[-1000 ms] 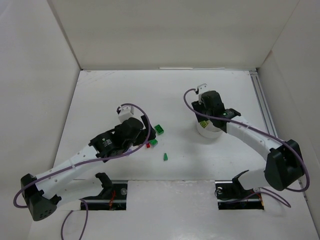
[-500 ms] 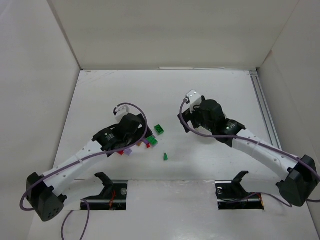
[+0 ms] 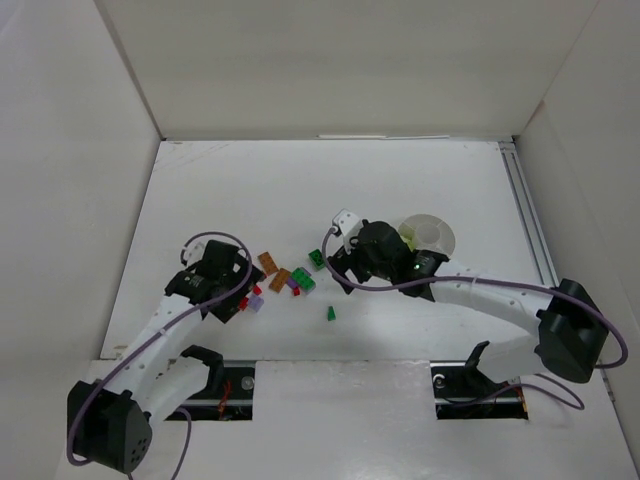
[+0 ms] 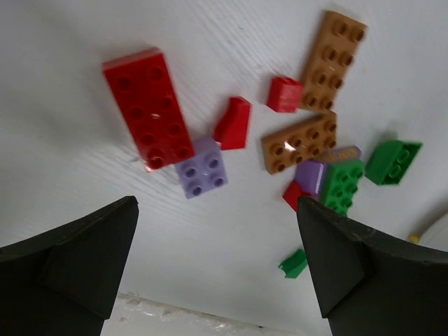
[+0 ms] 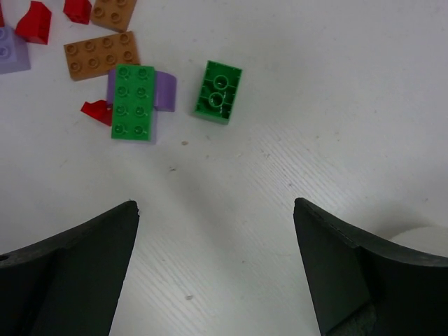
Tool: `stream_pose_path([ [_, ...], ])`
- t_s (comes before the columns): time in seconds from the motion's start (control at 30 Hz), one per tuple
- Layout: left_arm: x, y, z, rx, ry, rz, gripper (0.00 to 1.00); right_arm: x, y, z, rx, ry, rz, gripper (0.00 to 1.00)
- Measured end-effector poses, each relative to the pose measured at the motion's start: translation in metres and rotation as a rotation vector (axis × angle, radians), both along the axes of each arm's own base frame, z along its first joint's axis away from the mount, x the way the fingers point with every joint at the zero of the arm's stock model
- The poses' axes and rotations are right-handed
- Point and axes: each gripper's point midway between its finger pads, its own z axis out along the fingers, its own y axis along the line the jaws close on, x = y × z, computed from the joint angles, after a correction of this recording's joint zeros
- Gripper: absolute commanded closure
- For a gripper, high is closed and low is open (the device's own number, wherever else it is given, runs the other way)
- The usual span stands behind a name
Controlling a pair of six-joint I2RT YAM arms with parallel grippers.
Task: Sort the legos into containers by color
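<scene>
Top camera: high over the near edge, far off, looked down on the whole worktop point(image 3: 420, 180). Wrist cameras: close, looked down past the left pincer point(image 4: 217, 210) and right pincer point(image 5: 215, 204). Both shared the green plate point(image 4: 341, 185), ahead of each pincer.

We've got 1 long red brick point(image 4: 148, 108), 1 lilac square brick point(image 4: 201, 166), orange-brown plates point(image 4: 299, 142) and green bricks point(image 5: 134, 102), dotted with round studs. White table point(image 3: 230, 190), white dish point(image 3: 438, 226), 1 lime-yellow piece point(image 3: 408, 237).
</scene>
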Motion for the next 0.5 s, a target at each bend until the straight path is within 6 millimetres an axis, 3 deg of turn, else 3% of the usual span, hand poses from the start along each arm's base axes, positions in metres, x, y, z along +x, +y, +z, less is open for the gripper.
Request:
stream_pose_path([
  [0.17,-0.009,0.032,-0.020,-0.021,0.071,0.169,0.07,-0.009,0.004,-0.010,0.008,0.029,0.007,0.05],
  [0.23,-0.008,0.042,-0.022,-0.025,0.079,0.232,0.15,-0.011,0.001,-0.015,0.005,0.040,-0.001,0.05],
  [0.5,-0.010,0.057,-0.047,0.021,0.203,0.345,0.31,-0.016,-0.013,-0.006,0.032,0.015,-0.038,0.05],
])
